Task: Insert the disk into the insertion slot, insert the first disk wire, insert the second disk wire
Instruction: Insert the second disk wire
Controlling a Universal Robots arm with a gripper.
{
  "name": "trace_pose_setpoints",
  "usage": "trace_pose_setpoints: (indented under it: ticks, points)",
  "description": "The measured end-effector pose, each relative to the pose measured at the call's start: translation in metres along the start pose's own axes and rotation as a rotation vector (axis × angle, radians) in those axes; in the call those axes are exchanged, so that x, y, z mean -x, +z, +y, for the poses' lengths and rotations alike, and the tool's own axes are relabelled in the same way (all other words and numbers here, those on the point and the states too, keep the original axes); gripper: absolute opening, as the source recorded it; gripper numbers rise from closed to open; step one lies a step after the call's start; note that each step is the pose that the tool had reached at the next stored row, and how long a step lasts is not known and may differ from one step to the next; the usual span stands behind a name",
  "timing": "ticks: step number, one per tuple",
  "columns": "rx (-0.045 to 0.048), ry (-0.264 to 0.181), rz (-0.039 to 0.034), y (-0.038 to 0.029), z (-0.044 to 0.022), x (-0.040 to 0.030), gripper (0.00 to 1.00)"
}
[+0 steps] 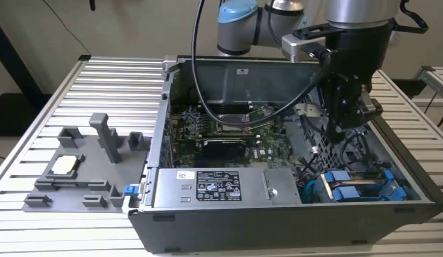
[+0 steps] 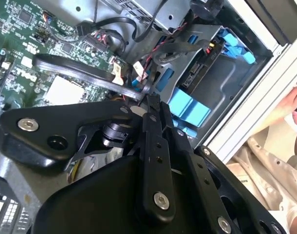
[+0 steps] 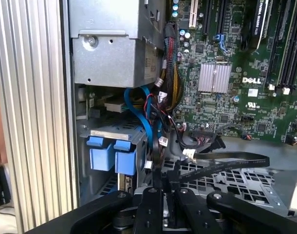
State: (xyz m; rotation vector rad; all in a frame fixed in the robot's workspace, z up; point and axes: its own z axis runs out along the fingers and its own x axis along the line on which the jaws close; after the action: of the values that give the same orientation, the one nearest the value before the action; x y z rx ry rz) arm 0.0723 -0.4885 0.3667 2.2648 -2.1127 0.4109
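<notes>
The disk (image 1: 353,191), in its blue carrier, lies inside the insertion slot (image 1: 392,188) of the drive cage at the case's front corner, on the exterior view's right. Its silver top (image 3: 114,131) and blue tabs (image 3: 112,158) show in the first wrist view, and the tabs (image 2: 187,108) in the second. My gripper (image 1: 334,135) hangs inside the case just behind the cage. Its fingers (image 3: 156,187) are shut on the end of a flat black disk wire (image 3: 221,165), which runs back to the motherboard (image 2: 65,68). In the second wrist view the gripper (image 2: 151,100) holds that wire's end.
A grey labelled power-supply box (image 1: 214,187) fills the case's front. Loose red, black and blue cables (image 3: 153,112) crowd the space beside the cage. A grey fixture (image 1: 85,160) stands on the ribbed table (image 1: 99,80). A person's hand (image 2: 294,109) is outside the case wall.
</notes>
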Motion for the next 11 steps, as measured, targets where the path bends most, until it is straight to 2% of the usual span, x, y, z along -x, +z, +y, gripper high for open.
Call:
trace_pose_setpoints:
  ticks: [11]
  points:
    - [0.0362,-0.007,-0.0032,0.0084,-0.0197,-0.0242,0.16]
